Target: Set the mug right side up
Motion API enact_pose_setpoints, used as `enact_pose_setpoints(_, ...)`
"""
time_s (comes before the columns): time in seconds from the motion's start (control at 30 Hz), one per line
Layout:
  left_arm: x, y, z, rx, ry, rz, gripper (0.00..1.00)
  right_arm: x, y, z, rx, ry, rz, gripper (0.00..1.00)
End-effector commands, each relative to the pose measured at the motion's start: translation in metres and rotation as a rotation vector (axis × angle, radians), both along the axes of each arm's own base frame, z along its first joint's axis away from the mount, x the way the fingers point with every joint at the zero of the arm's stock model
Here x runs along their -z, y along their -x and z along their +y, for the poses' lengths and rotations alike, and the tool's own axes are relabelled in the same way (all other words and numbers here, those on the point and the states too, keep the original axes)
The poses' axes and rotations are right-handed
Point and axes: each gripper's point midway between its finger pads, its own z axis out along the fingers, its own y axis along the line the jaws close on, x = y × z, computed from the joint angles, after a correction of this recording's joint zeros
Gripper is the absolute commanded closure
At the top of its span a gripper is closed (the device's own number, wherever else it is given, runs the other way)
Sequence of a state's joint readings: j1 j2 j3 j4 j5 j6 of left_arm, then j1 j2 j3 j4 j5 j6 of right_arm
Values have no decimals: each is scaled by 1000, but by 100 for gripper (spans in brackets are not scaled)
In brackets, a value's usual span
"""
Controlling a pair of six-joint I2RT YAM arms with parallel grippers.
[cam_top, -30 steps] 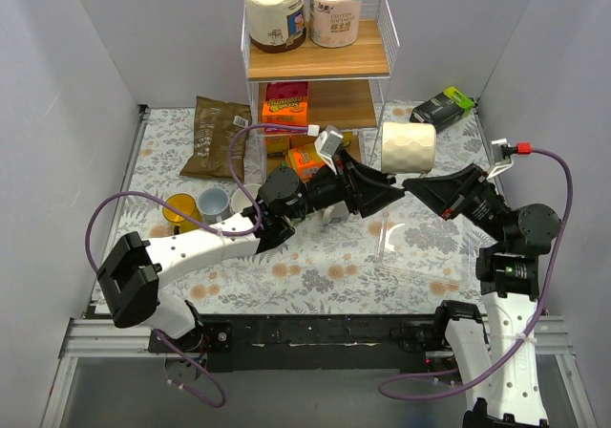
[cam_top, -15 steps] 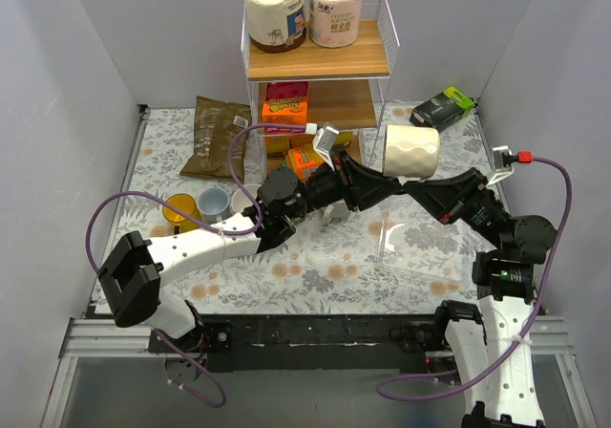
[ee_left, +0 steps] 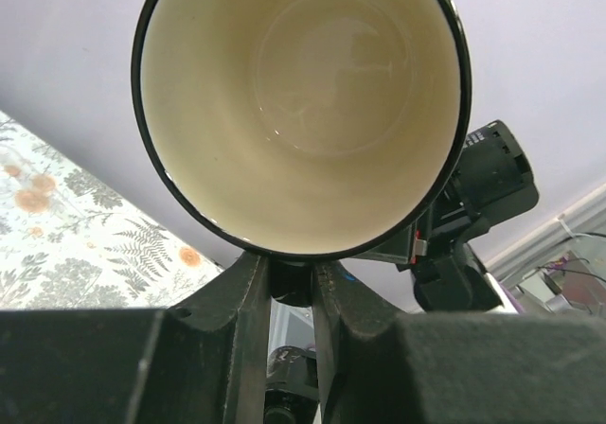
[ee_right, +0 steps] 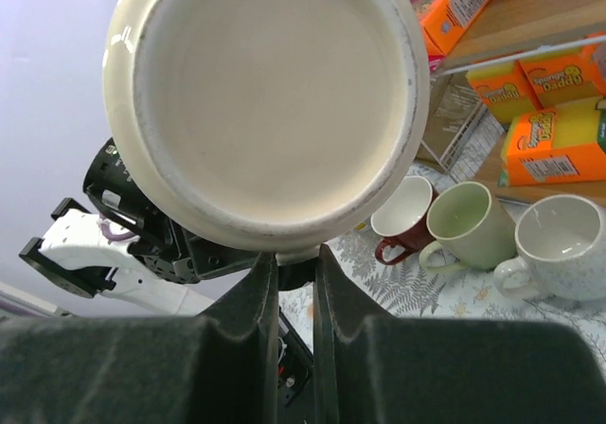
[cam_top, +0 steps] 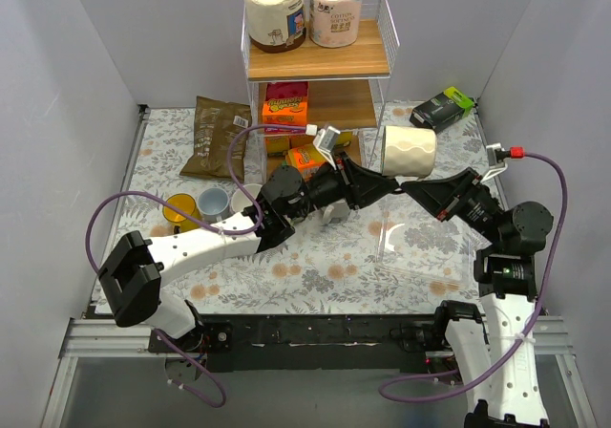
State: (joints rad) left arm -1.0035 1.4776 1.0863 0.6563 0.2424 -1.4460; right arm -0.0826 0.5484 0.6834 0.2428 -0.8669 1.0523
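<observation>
A cream mug [cam_top: 409, 149] hangs in the air on its side, in front of the shelf rack. Its mouth faces my left gripper: the left wrist view looks straight into the dark-rimmed opening [ee_left: 303, 102]. Its flat base [ee_right: 265, 93] faces the right wrist camera. My left gripper [cam_top: 387, 181] reaches in from the left, its jaws shut [ee_left: 292, 277] on the mug's handle below the rim. My right gripper [cam_top: 412, 186] reaches in from the right, its jaws shut [ee_right: 294, 261] on the same handle under the base.
A wire-and-wood shelf rack [cam_top: 320, 60] with toilet rolls and snack boxes stands behind. A brown bag [cam_top: 215, 134], a yellow cup [cam_top: 178, 207] and a grey cup [cam_top: 212, 202] lie left. A red mug [ee_right: 405, 214], green mug [ee_right: 471, 223] and white mug [ee_right: 559, 244] stand upright on the table. A black packet with a green end [cam_top: 442, 107] lies back right.
My left gripper has closed in under the mug. The mug tilted a little and settled back; the right wrist shifted slightly.
</observation>
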Motion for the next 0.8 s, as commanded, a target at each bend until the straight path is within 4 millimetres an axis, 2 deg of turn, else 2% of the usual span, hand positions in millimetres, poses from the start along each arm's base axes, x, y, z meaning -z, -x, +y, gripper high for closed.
enact_pose_setpoints(0.0,-40,-6,20,-96,85,-57,100,7,-12,-7,68,79,12,82)
enact_pose_setpoints(0.03,-38,-8,21,-108,74,-51,100,7,-13,-8,81,80,14,78)
enact_pose_setpoints(0.07,-39,-13,23,-139,70,-51,100,9,-15,-9,87,82,15,69)
enact_pose_setpoints(0.13,-39,-18,24,-166,49,-47,100,13,-17,-11,105,83,20,63)
enact_pose_setpoints(0.17,-38,-24,24,-200,25,-47,100,16,-19,-11,110,80,35,56)
enact_pose_setpoints(0.2,-21,-31,19,-214,-49,-14,100,23,-22,-14,129,84,72,52)
enact_pose_setpoints(0.23,-26,-34,18,-231,-59,-19,100,31,-26,-15,138,92,108,49)
enact_pose_setpoints(0.27,-21,-39,19,-256,-86,-20,100,38,-28,-16,145,103,141,46)
enact_pose_setpoints(0.3,-10,-45,20,-286,-124,0,100,44,-31,-19,159,123,157,45)
enact_pose_setpoints(0.33,-9,-46,23,-301,-135,0,100,55,-33,-19,156,135,215,43)
enact_pose_setpoints(0.47,15,-55,29,-358,-223,2,100,76,-38,-25,183,191,303,42)
enact_pose_setpoints(0.57,41,-62,32,-392,-322,-7,100,92,-42,-42,283,289,363,41)
enact_pose_setpoints(0.6,54,-64,33,-400,-371,-13,100,95,-47,-53,356,318,380,42)
enact_pose_setpoints(0.63,61,-64,33,-397,-398,-15,100,99,-44,-60,397,346,423,42)
enact_pose_setpoints(0.7,86,-65,32,-390,-473,-8,100,102,-48,-86,554,391,454,42)
enact_pose_setpoints(0.77,109,-65,30,-379,-539,8,100,96,-48,-97,622,412,437,42)
